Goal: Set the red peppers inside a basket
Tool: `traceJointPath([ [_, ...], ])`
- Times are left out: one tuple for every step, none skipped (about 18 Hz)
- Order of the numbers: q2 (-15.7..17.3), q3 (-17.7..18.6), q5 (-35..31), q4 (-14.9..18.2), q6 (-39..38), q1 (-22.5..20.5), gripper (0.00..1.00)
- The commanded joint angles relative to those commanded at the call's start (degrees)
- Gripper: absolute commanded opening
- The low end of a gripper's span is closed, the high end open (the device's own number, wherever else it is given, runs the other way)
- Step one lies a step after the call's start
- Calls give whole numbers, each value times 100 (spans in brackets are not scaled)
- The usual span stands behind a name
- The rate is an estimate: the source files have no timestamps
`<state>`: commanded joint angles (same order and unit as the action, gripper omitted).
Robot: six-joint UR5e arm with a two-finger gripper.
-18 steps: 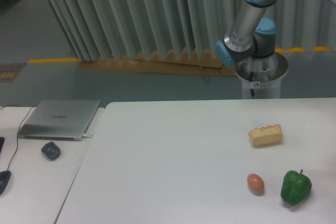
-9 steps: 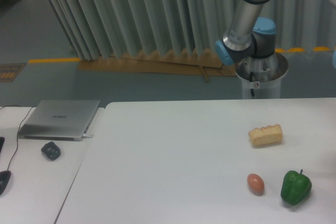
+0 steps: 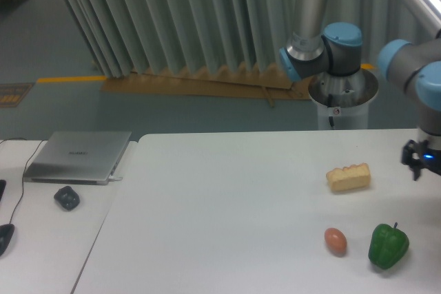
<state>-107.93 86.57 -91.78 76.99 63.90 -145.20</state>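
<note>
No red peppers show anywhere in the camera view, and no basket does either. My gripper (image 3: 422, 162) comes in at the right edge, just above the white table (image 3: 220, 211). Only its dark body with a small blue light and one fingertip show, and the other finger is cut off by the frame edge, so open or shut cannot be told. It hangs to the right of a tan bread piece (image 3: 348, 177) and above a green bell pepper (image 3: 388, 245).
A small brown egg (image 3: 335, 241) lies left of the green pepper near the front edge. On the left side table sit a closed laptop (image 3: 79, 156), a dark lump (image 3: 67, 197) and a mouse (image 3: 4, 237). The arm's base (image 3: 342, 94) stands behind the table.
The arm has swung down on the right, bringing its wrist and gripper into view at the right edge above the table. The objects on the table have not moved.
</note>
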Motion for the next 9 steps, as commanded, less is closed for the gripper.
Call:
traceJointPath([
  [9, 0, 150, 9, 9, 9, 100],
  [52, 35, 204, 26, 26, 18, 100],
  [70, 35, 221, 26, 26, 61, 100],
  [70, 44, 248, 26, 35, 123, 100],
  [70, 53, 283, 9, 18, 149, 100],
  [70, 53, 335, -9, 18, 150, 100],
  [88, 53, 388, -9, 18, 150, 100],
  [97, 53, 432, -9, 18, 150, 100],
  [97, 53, 476, 0, 18, 141, 100],
])
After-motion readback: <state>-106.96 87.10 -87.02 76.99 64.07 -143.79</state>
